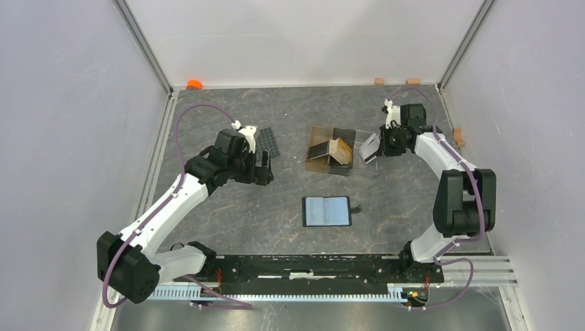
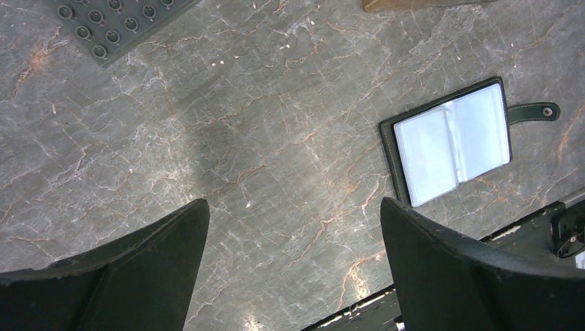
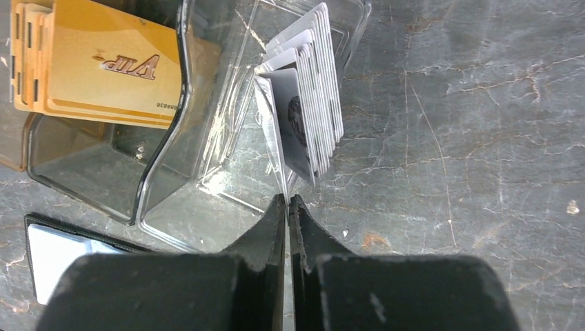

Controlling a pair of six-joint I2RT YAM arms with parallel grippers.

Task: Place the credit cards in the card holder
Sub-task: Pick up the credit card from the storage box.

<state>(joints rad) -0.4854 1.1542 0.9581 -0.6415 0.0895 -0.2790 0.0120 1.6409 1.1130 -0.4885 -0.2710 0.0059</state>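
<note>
My right gripper (image 3: 286,200) has its fingers pressed almost together. They pinch the lower corner of the nearest whitish credit card (image 3: 271,127), which stands on edge in the clear tray (image 3: 200,207) just ahead of the tips. The other whitish cards (image 3: 321,83) lean in a fanned row right behind it. To the left of my fingers, past the tray wall, the tan-orange VIP cards (image 3: 103,65) lean in the smoky grey translucent box (image 3: 76,165).

The card holder (image 3: 48,255) lies open back at my near left, apart from the tray.

My left gripper (image 2: 293,203) hangs above the bare marble tabletop (image 2: 262,124), jaws spread wide and holding nothing. From there the card holder (image 2: 452,141) lies flat ahead and to the right, pale pockets up, with its strap tab (image 2: 534,110) pointing farther right. The gridded mat (image 2: 117,21) sits ahead to the left.
</note>
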